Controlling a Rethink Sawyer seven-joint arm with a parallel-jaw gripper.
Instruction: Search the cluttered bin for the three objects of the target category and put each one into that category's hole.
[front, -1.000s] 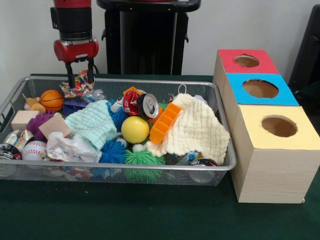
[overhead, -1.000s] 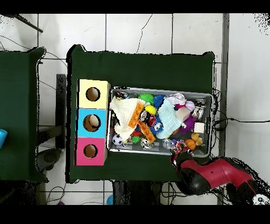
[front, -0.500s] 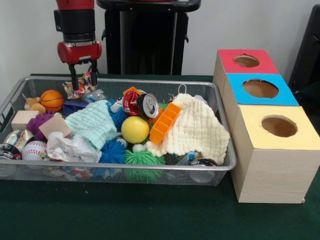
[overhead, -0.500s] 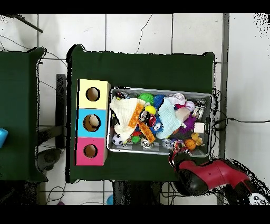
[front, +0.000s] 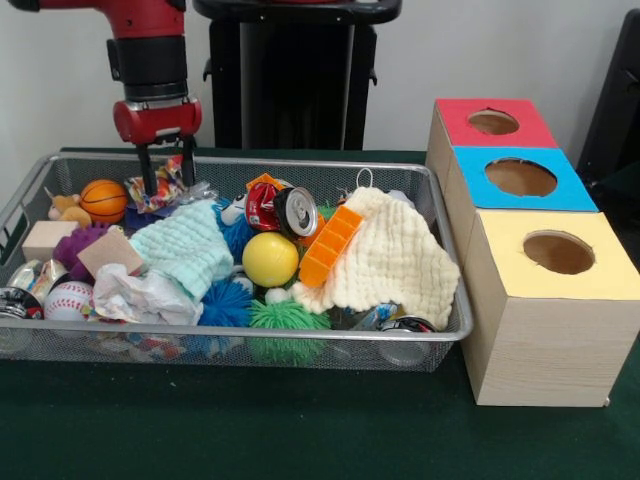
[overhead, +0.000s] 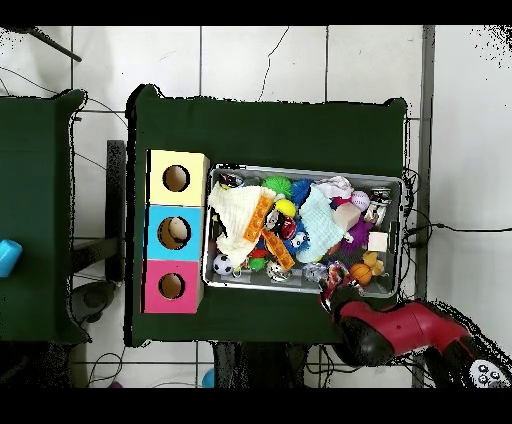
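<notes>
My gripper (front: 166, 174) hangs over the back left part of the wire bin (front: 300, 161), and it also shows at the bin's lower edge in the overhead view (overhead: 328, 291). It is open around a bunched multicoloured patterned cloth (front: 160, 193), which hangs between the fingers, low over the clutter. Beside it lie a small basketball (front: 103, 199), a mint cloth (front: 185, 245), a yellow ball (front: 270, 259) and a red soda can (front: 282, 208). A cream knitted cloth (front: 390, 255) fills the bin's right end.
Three boxes with round holes stand in a row right of the bin: red (front: 495, 122), blue (front: 520, 178) and yellow (front: 558, 252). The bin also holds a baseball (front: 68, 298), wooden blocks, spiky balls and an orange tray (front: 330, 245).
The gripper has shifted slightly right and come down toward the bin, and the patterned cloth has come down with it. Nothing else in the bin moved.
</notes>
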